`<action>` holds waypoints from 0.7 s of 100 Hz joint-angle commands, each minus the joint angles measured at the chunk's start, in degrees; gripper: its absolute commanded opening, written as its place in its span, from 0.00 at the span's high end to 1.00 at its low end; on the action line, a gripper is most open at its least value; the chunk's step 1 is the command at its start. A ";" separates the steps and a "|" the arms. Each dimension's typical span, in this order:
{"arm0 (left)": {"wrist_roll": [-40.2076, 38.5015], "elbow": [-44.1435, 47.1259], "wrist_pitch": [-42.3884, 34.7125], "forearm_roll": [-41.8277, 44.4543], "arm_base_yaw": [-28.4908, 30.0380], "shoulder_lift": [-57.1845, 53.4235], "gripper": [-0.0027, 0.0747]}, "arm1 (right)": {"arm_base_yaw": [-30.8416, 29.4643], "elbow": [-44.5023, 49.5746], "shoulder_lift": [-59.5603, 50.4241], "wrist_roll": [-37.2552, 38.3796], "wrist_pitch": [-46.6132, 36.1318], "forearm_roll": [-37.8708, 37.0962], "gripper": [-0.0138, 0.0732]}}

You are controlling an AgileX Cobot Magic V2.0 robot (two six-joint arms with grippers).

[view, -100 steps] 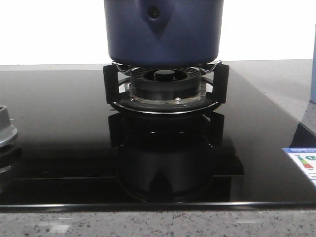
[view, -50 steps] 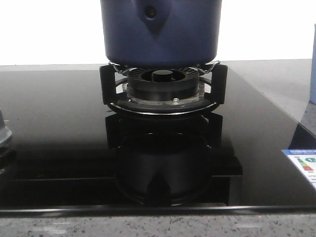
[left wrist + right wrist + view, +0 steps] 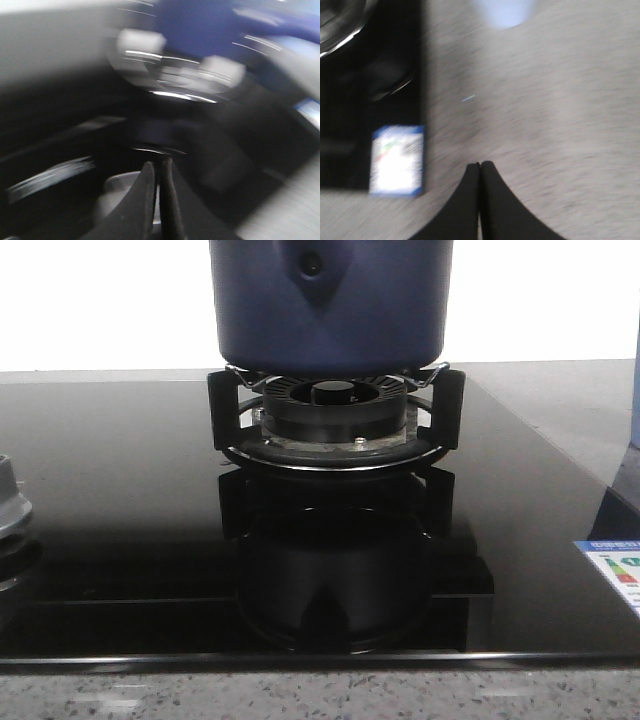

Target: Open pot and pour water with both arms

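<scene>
Pincers, left (image 3: 158,172) and right (image 3: 479,172), are both closed, empty, away from the pot (image 3: 330,305).

The right pincer (image 3: 479,165), fingertips together, hangs over the grey surface (image 3: 545,115) beside a blurred, perhaps energy-rating, sticker (image 3: 397,159) on the black hob (image 3: 365,100).

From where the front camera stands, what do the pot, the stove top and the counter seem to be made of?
The pot looks like coated or enamelled metal: dark navy, matte, with a riveted mount on its side. The stove top seems to be black glass, since it mirrors the burner sharply. The counter looks like grey speckled stone or a composite; the pictures cannot settle which.
</scene>
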 commanded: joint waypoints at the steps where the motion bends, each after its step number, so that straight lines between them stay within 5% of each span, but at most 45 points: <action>1: 10.94 -4.99 3.94 -12.03 -1.92 4.20 0.97 | 1.20 -4.43 1.98 -5.12 1.85 8.48 0.92; 21: 28.96 -10.95 14.48 -33.98 -2.28 12.30 0.97 | 1.28 -6.43 4.29 -13.65 4.98 27.95 0.92; 37: 32.70 -14.54 16.74 -38.28 -2.28 16.87 0.97 | 1.28 -6.43 5.44 -21.62 1.91 40.59 0.92; 57: 41.81 -16.33 16.06 -38.40 -2.28 19.66 0.94 | 1.28 -6.43 5.07 -33.42 -9.39 39.60 0.92; 70: 47.72 -16.33 15.01 -38.68 -2.28 20.60 0.79 | 1.28 -6.43 5.07 -33.43 -14.68 37.46 0.92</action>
